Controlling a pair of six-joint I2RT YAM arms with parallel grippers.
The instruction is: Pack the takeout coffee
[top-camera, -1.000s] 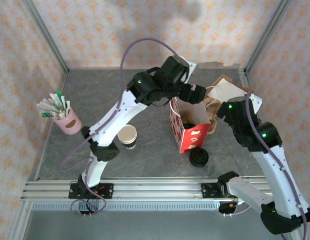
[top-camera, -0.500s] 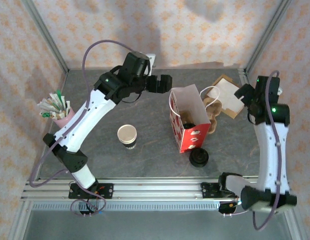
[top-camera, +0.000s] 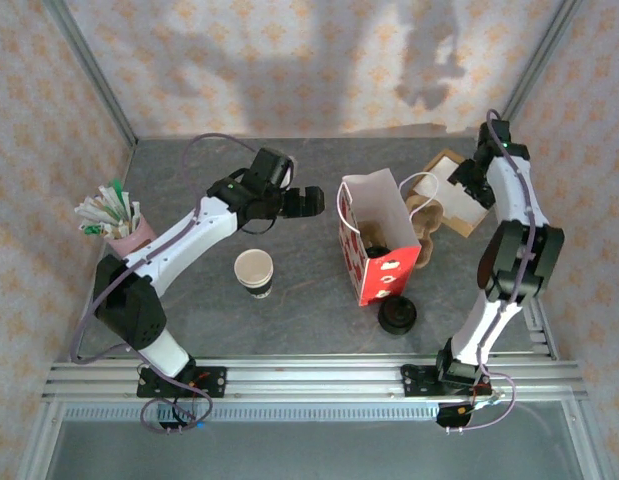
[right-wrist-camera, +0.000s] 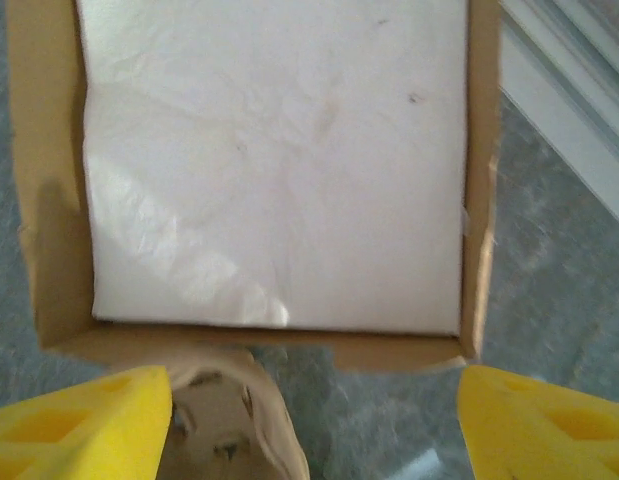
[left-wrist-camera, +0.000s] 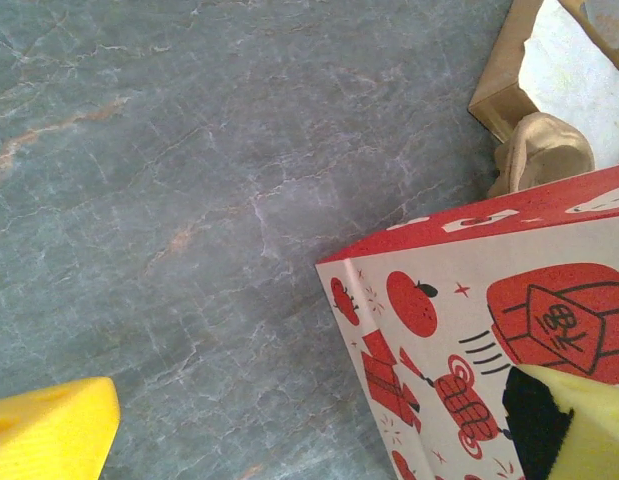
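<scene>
The takeout coffee (top-camera: 377,244) shows as a dark round lid inside the open top of the red and white paper bag (top-camera: 373,236), which stands upright at mid table. My left gripper (top-camera: 307,200) hovers open just left of the bag, and the bag's printed wall (left-wrist-camera: 469,330) sits close in front of its fingers. My right gripper (top-camera: 465,180) is open at the back right, above a brown cardboard tray of white paper (right-wrist-camera: 279,160). Nothing lies between either pair of fingers.
A lidless paper cup (top-camera: 254,270) stands left of the bag. A stack of black lids (top-camera: 397,315) sits in front of the bag. A pulp cup carrier (top-camera: 427,215) lies right of the bag. A pink cup of sticks and sachets (top-camera: 127,238) stands far left.
My left gripper pulled back from over the bag to its left side. My right arm swung down to the back right, over the cardboard tray, and its jaws narrowed a little.
</scene>
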